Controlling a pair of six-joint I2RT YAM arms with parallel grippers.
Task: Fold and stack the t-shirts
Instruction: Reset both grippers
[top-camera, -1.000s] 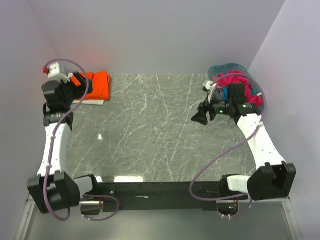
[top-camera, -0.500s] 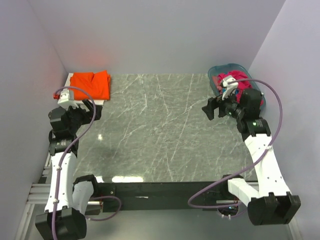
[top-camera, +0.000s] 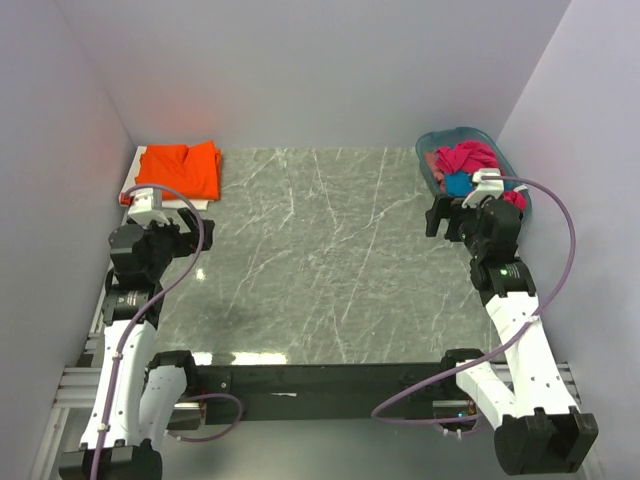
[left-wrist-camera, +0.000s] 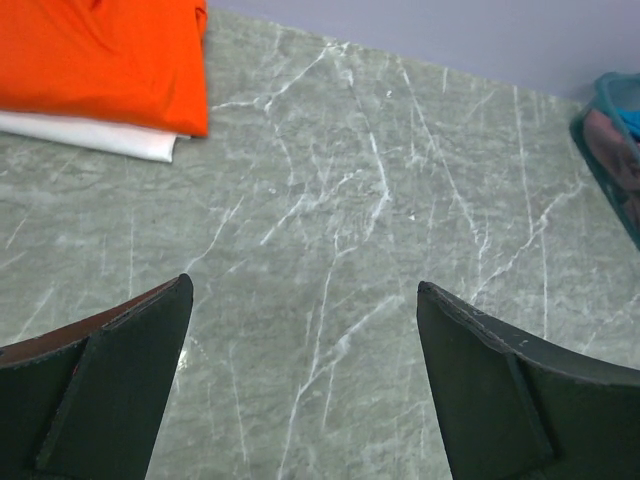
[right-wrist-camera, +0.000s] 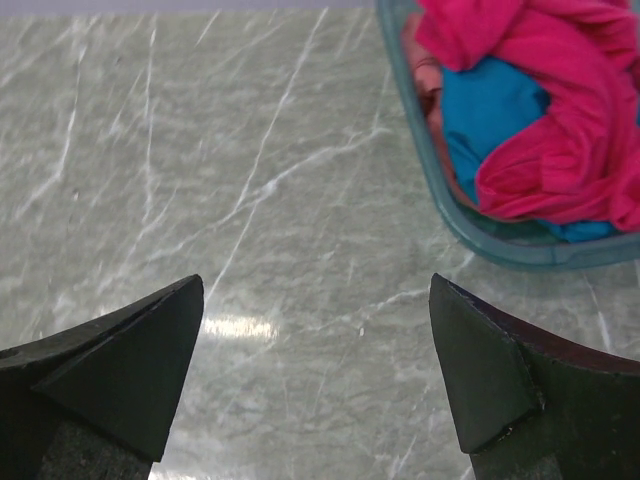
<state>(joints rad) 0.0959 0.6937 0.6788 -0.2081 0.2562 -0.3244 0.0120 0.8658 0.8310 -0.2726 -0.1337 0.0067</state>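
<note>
A folded orange t-shirt (top-camera: 182, 168) lies at the table's far left corner, on top of a white t-shirt (left-wrist-camera: 115, 140) whose edge shows under it. Crumpled magenta (top-camera: 468, 157) and blue (top-camera: 457, 184) t-shirts fill the teal basket (top-camera: 432, 143) at the far right. My left gripper (top-camera: 185, 232) hovers open and empty over bare table, nearer than the orange t-shirt (left-wrist-camera: 100, 60). Just left of the basket (right-wrist-camera: 500, 245), my right gripper (top-camera: 432, 215) is open and empty too; the magenta (right-wrist-camera: 560, 100) and blue (right-wrist-camera: 490, 100) t-shirts lie beyond its right finger.
The grey marble table (top-camera: 320, 260) stretches between the two arms. Purple walls close in the back and both sides. The black base rail (top-camera: 320, 378) runs along the near edge.
The left arm has drawn back toward the near edge. The left gripper left the orange stack; the right gripper moved closer to the basket and opened fully.
</note>
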